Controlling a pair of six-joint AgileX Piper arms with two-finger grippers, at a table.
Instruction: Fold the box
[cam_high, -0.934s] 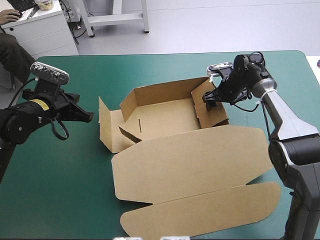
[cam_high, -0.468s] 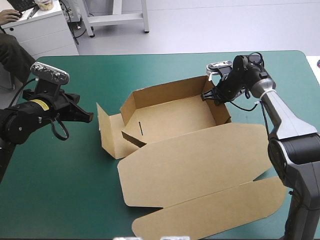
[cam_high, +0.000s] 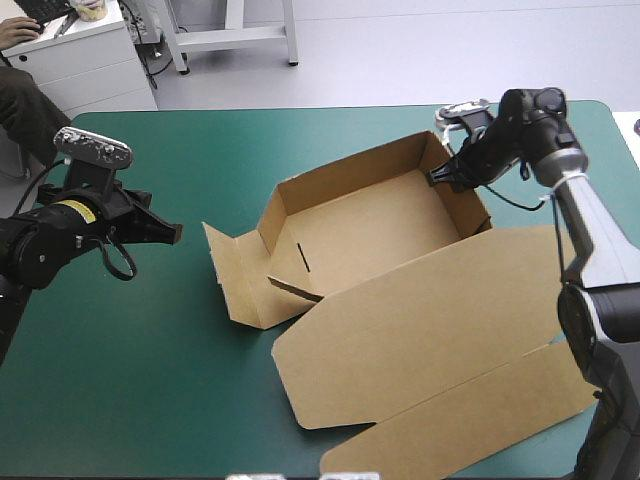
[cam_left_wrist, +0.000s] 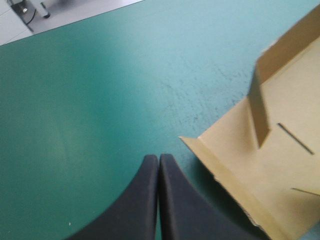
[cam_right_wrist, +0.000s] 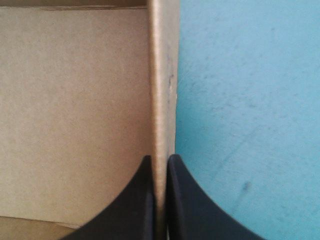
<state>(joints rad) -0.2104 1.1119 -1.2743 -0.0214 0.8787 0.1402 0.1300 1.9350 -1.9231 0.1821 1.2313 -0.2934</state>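
The jaws of the right gripper (cam_right_wrist: 159, 158) are clenched on the box (cam_high: 380, 225), one black finger inside and one outside its right-hand wall (cam_right_wrist: 161, 75). In the high view this grip (cam_high: 438, 178) sits near the tray's far right corner. The right arm reaches in over the far right part of the tabletop (cam_high: 130, 370).

The jaws of the left gripper (cam_left_wrist: 158, 157) are pressed together with nothing between them. They hang above the teal-green cover (cam_left_wrist: 90, 90), pointing toward the box from the left (cam_high: 178, 232) and apart from it.

The brown box lies right of the tabletop's middle as an open tray, with its far wall and right wall raised. The left end panel (cam_high: 228, 272) is folded outward and tilted up, so it is the nearest board to the left gripper. A short slit (cam_high: 304, 257) marks the tray floor close to that end. The lid (cam_high: 430, 330) lies flat, stretching from the tray toward the near right corner, and its tuck flap (cam_high: 470, 425) reaches toward the near edge.
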